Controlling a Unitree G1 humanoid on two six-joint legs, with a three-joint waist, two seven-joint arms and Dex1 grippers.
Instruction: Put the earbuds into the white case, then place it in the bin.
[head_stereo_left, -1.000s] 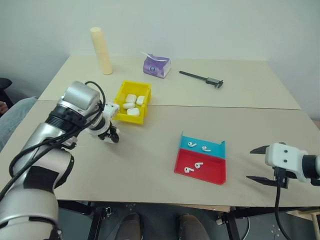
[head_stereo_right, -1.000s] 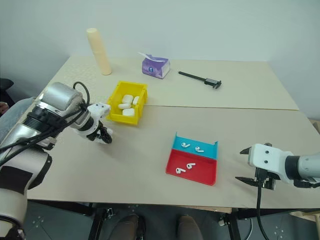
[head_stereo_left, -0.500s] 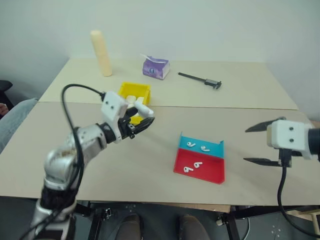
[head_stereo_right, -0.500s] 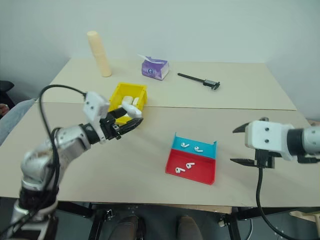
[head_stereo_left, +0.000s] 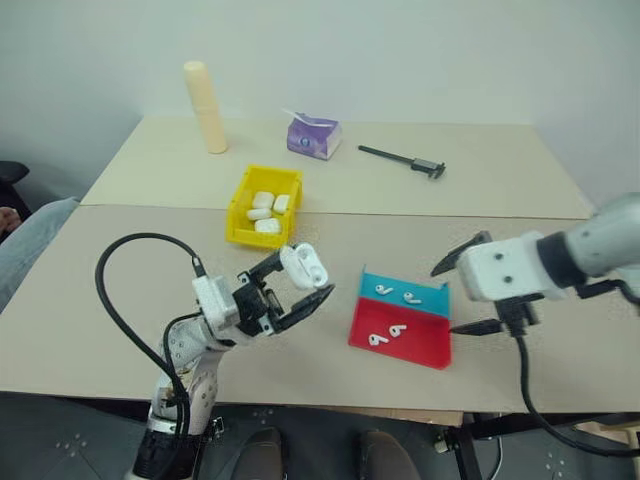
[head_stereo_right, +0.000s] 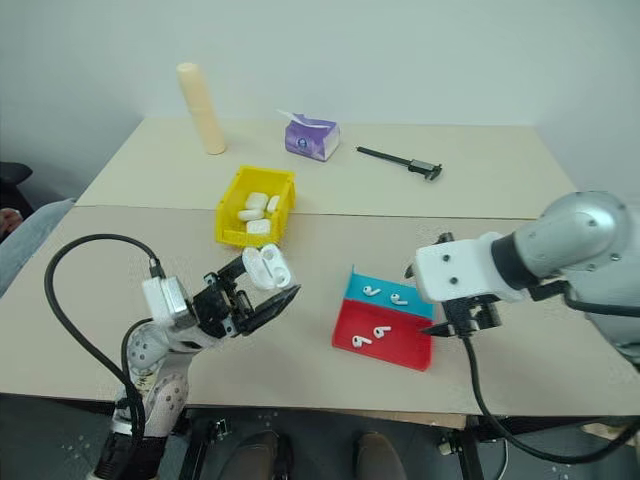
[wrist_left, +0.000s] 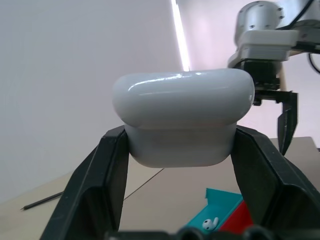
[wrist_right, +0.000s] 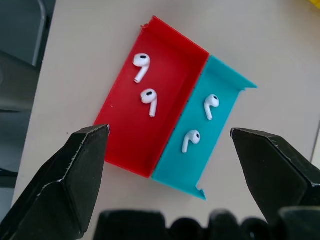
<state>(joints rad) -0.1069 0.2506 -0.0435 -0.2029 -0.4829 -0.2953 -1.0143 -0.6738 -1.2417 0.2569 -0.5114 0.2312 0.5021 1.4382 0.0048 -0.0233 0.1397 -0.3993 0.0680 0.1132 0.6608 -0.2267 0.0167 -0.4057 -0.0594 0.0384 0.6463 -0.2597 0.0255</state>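
The left gripper (head_stereo_left: 295, 293) is clenched on the white case (head_stereo_left: 304, 267), while the right gripper (wrist_right: 167, 165) hangs spread wide above the tray's earbuds (wrist_right: 146, 97).

Two tan tables (head_stereo_left: 480, 180) abut, seam running across; a cream cylinder (head_stereo_left: 204, 105) stands upright at the far left corner; a purple tissue pack (head_stereo_left: 313, 134) lies near the far edge; a black caliper (head_stereo_left: 403, 159) lies to its right; a red-and-teal tray (head_stereo_left: 402, 319) sits on the near table.
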